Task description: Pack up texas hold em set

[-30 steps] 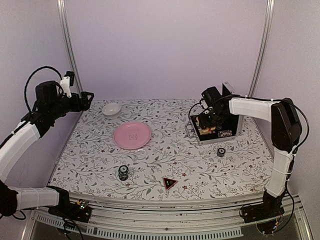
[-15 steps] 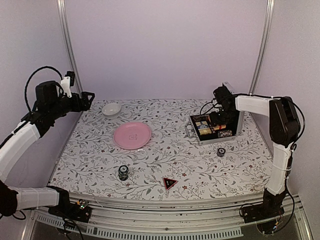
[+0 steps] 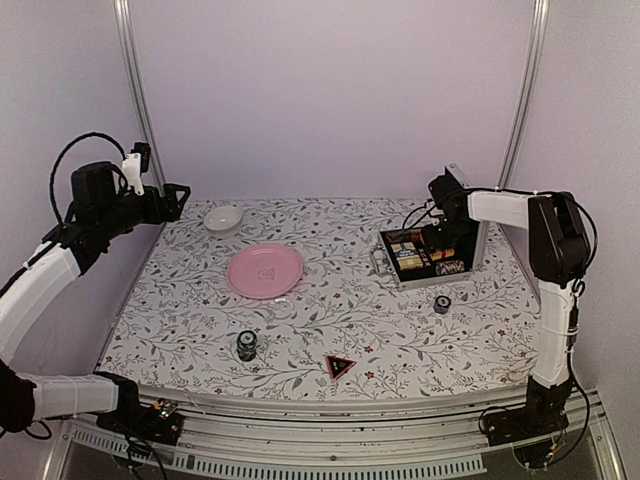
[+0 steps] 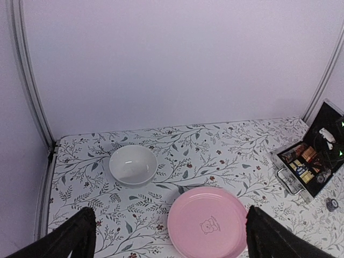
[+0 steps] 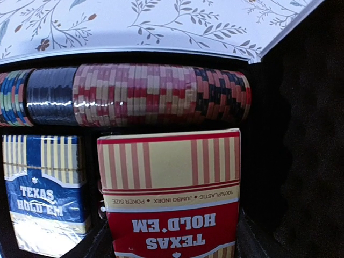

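You've got the floral tabletop (image 3: 330, 320) wide open, and the silver case (image 3: 479, 245) sits lid-up right under your right end effector (image 5: 172, 236). That end effector is clenched on the red deck (image 5: 172, 177), a finger against each long edge. The deck is still held above the lining, with the blue deck (image 5: 45, 188) just to one side and the chip row (image 5: 161, 94) just beyond.

Your left end effector (image 4: 169, 236) hangs released and holds nothing, far across from the case.

Still unpacked: one chip stack (image 3: 442, 304) lies a little nearer you than the right end effector. The other chip stack (image 3: 247, 345) and the black triangular marker (image 3: 339, 366) are well off toward the left arm's side.

Watch the release. If you lift before the fingers part, the red deck probably rides back out. It may also tip onto the chips or nudge the upright lid shut.

Against a second ago, the right arm has swung from over the case front to the lid side, baring the contents. The left arm and the loose pieces haven't budged.
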Controlling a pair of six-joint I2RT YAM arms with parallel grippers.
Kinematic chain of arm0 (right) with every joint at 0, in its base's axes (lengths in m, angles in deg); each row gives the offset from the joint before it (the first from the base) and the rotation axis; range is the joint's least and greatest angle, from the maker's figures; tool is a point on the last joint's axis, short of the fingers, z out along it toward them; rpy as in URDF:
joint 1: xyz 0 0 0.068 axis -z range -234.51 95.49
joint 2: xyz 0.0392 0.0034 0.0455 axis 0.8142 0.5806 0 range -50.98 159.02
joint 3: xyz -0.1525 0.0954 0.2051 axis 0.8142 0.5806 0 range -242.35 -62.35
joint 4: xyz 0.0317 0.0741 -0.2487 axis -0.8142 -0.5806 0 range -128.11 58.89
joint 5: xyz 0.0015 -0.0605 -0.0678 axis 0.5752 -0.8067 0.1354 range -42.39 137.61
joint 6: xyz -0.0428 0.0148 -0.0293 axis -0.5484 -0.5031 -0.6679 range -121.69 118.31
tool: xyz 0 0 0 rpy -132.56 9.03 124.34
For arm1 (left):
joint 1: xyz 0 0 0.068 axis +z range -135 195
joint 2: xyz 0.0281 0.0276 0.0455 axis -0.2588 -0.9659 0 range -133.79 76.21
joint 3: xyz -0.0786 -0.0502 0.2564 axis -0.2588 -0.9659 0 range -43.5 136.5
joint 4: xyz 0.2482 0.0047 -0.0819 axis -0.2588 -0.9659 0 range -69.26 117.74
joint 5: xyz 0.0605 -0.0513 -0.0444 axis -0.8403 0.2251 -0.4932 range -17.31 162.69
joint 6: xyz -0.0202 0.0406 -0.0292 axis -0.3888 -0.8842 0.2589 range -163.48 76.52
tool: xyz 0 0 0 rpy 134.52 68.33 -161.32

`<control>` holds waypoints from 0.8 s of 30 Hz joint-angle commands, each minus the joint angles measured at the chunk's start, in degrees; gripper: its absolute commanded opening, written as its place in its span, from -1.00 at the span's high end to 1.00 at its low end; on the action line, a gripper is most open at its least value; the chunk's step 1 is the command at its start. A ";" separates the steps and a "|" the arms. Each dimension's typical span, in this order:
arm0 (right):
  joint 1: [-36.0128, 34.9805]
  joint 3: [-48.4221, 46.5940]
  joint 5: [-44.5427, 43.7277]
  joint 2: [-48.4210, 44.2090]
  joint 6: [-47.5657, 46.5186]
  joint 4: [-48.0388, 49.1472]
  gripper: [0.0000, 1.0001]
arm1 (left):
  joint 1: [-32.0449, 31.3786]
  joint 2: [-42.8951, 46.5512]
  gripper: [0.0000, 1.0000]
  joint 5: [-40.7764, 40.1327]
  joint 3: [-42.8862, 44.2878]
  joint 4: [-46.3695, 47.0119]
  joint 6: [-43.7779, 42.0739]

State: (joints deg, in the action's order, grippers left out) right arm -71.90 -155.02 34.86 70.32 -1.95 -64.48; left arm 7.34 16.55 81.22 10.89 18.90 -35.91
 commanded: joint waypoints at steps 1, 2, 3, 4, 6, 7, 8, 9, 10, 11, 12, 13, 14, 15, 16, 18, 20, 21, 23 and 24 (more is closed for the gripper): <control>1.19 -0.20 0.15 0.12 -0.10 0.76 -0.17 | -0.28 -0.48 -0.94 0.78 0.82 0.67 0.42; 1.19 0.03 -0.01 0.09 -0.10 0.80 -0.17 | -0.33 -0.46 -0.94 0.86 0.81 0.69 0.50; 1.33 0.22 -0.06 0.20 -0.10 0.81 -0.17 | -0.34 -0.42 -0.94 0.87 0.85 0.68 0.51; 1.45 0.28 -0.09 0.35 -0.10 0.76 -0.17 | -0.37 -0.39 -0.94 0.97 0.81 0.82 0.55; 1.69 0.14 0.00 0.81 -0.10 0.71 -0.17 | -0.41 -0.37 -0.94 1.05 0.80 0.81 0.60; 1.76 0.00 0.08 1.04 -0.10 0.75 -0.17 | -0.48 -0.45 -0.94 1.05 0.80 0.76 0.60; 1.89 -0.20 0.29 1.32 -0.10 0.77 -0.17 | -0.43 -0.46 -0.94 1.08 0.80 0.80 0.60; 1.86 -0.49 0.40 1.65 -0.10 0.76 -0.17 | -0.45 -0.49 -0.94 1.09 0.80 0.84 0.60; 1.89 -0.72 0.63 2.00 -0.10 0.72 -0.17 | -0.49 -0.48 -0.94 1.15 0.85 0.82 0.60; 1.89 -1.02 0.77 2.34 -0.10 0.71 -0.17 | -0.57 -0.47 -0.94 1.13 0.85 0.76 0.61; 1.89 -1.29 0.90 2.69 -0.10 0.67 -0.17 | -0.53 -0.46 -0.94 1.18 0.81 0.78 0.60; 1.92 -1.48 1.08 3.12 -0.10 0.70 -0.17 | -0.58 -0.54 -0.94 1.14 0.81 0.82 0.60; 1.91 -1.67 1.16 3.52 -0.10 0.62 -0.17 | -0.54 -0.55 -0.94 1.13 0.80 0.80 0.60; 1.88 -1.72 1.23 3.93 -0.10 0.63 -0.17 | -0.58 -0.55 -0.94 1.15 0.82 0.83 0.60; 1.91 -1.73 1.13 4.21 -0.10 0.60 -0.17 | -0.57 -0.63 -0.94 1.15 0.81 0.76 0.60; 1.88 -1.73 0.91 4.68 -0.10 0.59 -0.17 | -0.68 -0.64 -0.94 1.16 0.83 0.77 0.60; 1.87 -1.88 0.64 5.17 -0.10 0.63 -0.17 | -0.65 -0.78 -0.94 1.21 0.81 0.77 0.61; 1.83 -2.03 0.53 5.35 1.02 0.60 -0.17 | -0.66 -0.77 -0.94 1.15 0.80 0.76 0.62; 1.83 -2.44 0.52 5.70 1.93 0.59 -0.17 | -0.67 -0.84 -0.94 1.24 0.82 0.83 0.60; 1.85 -2.70 0.47 5.97 2.07 0.60 -0.17 | -0.66 -0.81 -0.94 1.24 0.81 0.78 0.60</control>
State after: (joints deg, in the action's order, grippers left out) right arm -70.23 -155.78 35.43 73.73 -1.73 -65.07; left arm 7.12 16.09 81.68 10.89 18.92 -35.67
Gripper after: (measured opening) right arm 0.660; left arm 0.970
